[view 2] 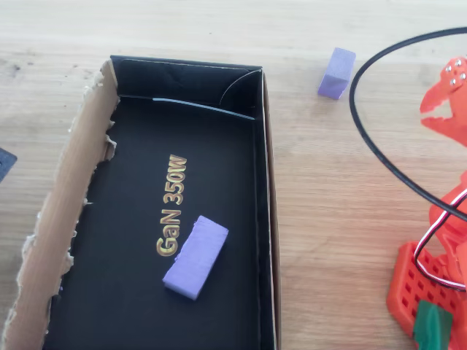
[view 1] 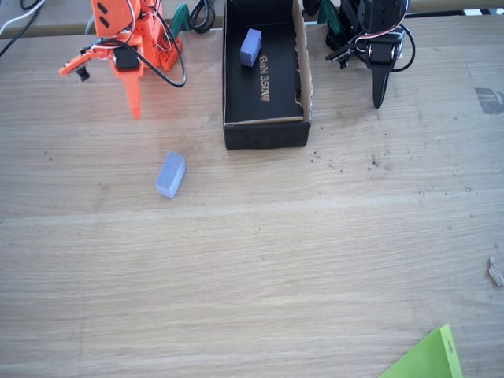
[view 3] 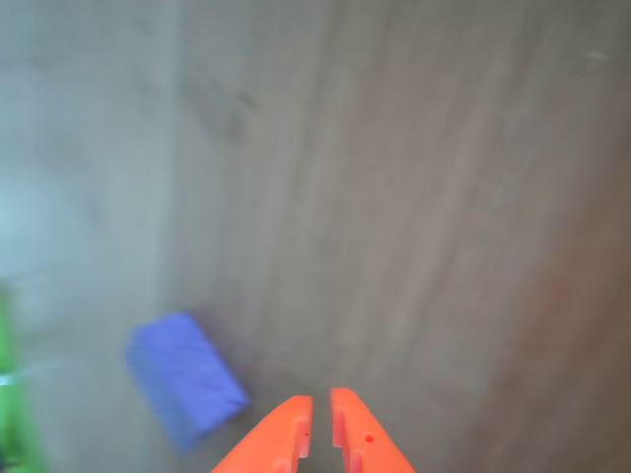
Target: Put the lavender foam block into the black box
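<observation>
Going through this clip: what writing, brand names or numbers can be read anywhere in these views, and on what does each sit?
"GaN 350W": gold lettering on the inner floor of the black box, readable in the overhead view and in the fixed view, beside the lavender foam block lying in the box.
No other readable text; the wrist view is blurred and shows no lettering.

Bright even daylight, soft shadows; wrist view blurry w/ motion smear, others sharp.

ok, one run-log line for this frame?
lavender foam block: in black box | second lavender block: on table | gripper: shut, empty, above table
</observation>
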Action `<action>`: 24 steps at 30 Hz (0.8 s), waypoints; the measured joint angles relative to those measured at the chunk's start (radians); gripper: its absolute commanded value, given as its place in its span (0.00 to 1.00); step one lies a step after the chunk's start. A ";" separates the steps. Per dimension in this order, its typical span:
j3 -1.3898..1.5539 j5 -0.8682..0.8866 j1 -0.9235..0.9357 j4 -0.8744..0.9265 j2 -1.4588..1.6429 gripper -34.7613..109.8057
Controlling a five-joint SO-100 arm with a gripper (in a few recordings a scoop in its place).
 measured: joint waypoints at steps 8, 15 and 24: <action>-0.078 -0.069 -0.006 -0.083 -0.002 0.24; -0.365 -0.215 -0.014 -0.061 -0.183 0.24; -0.703 -0.181 -0.028 0.046 -0.571 0.24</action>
